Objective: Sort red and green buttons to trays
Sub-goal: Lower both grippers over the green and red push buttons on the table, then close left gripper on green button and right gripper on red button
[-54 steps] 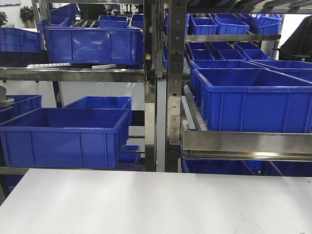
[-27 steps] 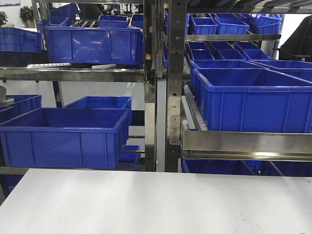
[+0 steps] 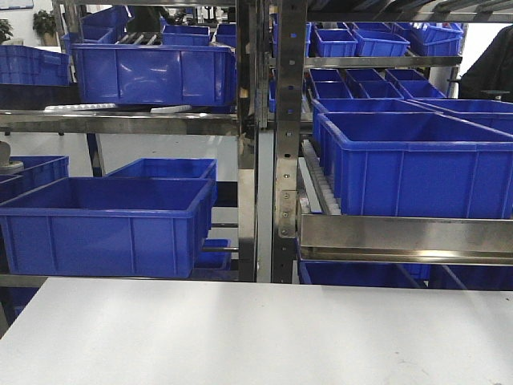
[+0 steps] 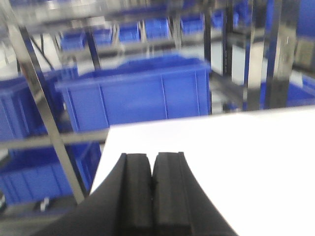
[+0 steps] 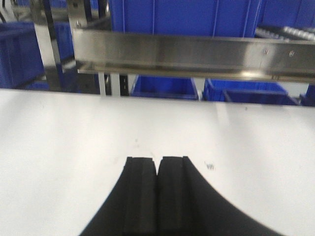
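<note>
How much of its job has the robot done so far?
Nothing looks done yet: no button or tray shows in any view. Nothing is in hand either: the left gripper and right gripper are both shut and empty above the white table. Only blue crates show behind it. So all the sorting appears to be left.

From here I can't see the red and green mushroom-cap buttons or the glossy red and green trays; my cameras catch only the white tabletop (image 3: 256,337) and blue plastic crates (image 3: 104,228).
</note>
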